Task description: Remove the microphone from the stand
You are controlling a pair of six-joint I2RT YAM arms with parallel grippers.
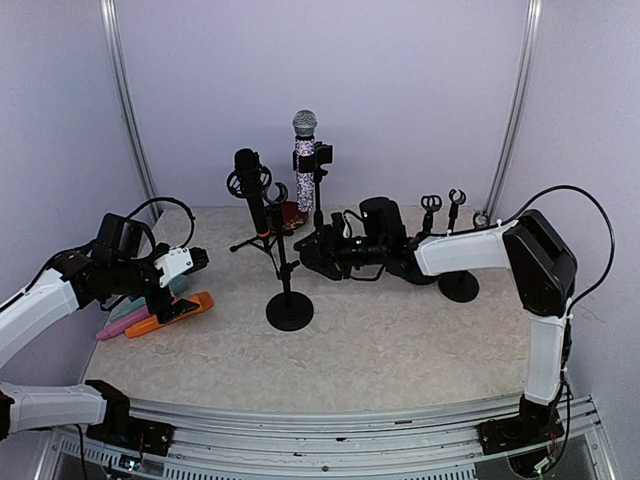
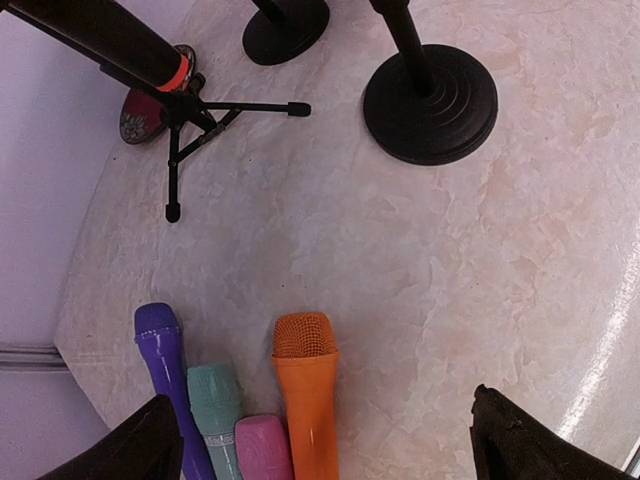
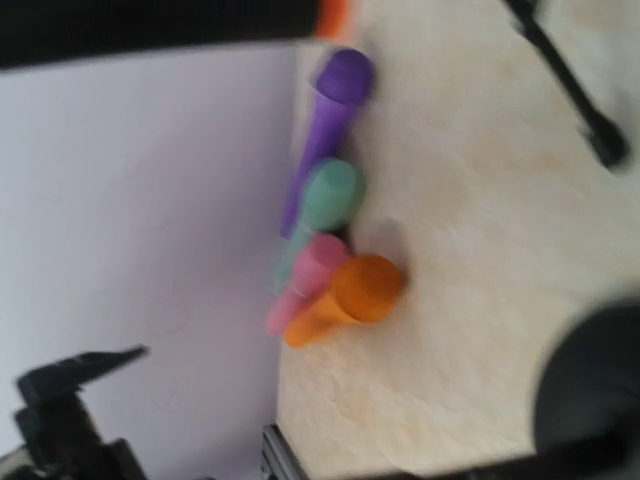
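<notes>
A black microphone [image 1: 250, 190] with an orange ring sits tilted in a small tripod stand [image 1: 262, 243]; it also shows in the left wrist view [image 2: 110, 35]. A patterned microphone [image 1: 304, 150] with a grey head stands upright in a clip stand [image 1: 320, 175] behind. My right gripper [image 1: 310, 246] reaches in beside the pole of the round-base stand [image 1: 290, 310], below the black microphone; its view is blurred and its jaws are unclear. My left gripper [image 1: 187, 262] hangs open and empty over an orange microphone [image 2: 305, 390] lying on the table.
Purple [image 2: 160, 345], teal [image 2: 215, 405] and pink [image 2: 262, 445] microphones lie beside the orange one at the table's left edge. Two empty clip stands [image 1: 443, 205] with a round base [image 1: 458, 287] stand at the right. A red disc [image 2: 140, 105] lies behind the tripod.
</notes>
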